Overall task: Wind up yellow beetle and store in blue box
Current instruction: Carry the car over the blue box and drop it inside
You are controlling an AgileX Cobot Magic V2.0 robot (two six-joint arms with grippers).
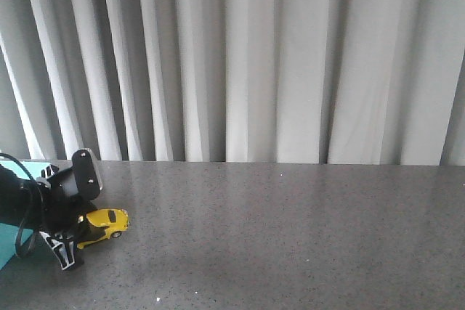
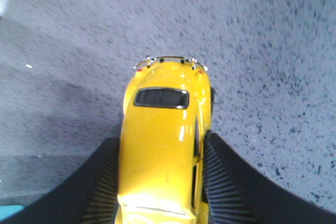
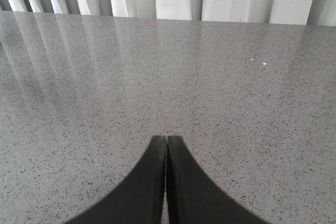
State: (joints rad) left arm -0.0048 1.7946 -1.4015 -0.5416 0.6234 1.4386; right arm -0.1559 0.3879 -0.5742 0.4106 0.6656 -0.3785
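Note:
The yellow beetle [image 1: 106,223] is held above the grey table at the front left, its nose pointing right. My left gripper [image 1: 73,241] is shut on its rear half. In the left wrist view the yellow beetle [image 2: 164,145] lies between the two ribbed black pads [image 2: 102,182], both pressed against its sides, with the gripper [image 2: 160,182] closed on it. A sliver of the blue box [image 1: 9,245] shows at the left edge behind my left arm. My right gripper [image 3: 166,142] is shut and empty over bare table; it does not show in the front view.
The grey speckled table [image 1: 290,237] stretches right of the car. White curtains [image 1: 240,56] hang behind its far edge. A turquoise corner of the box [image 2: 9,212] shows in the left wrist view.

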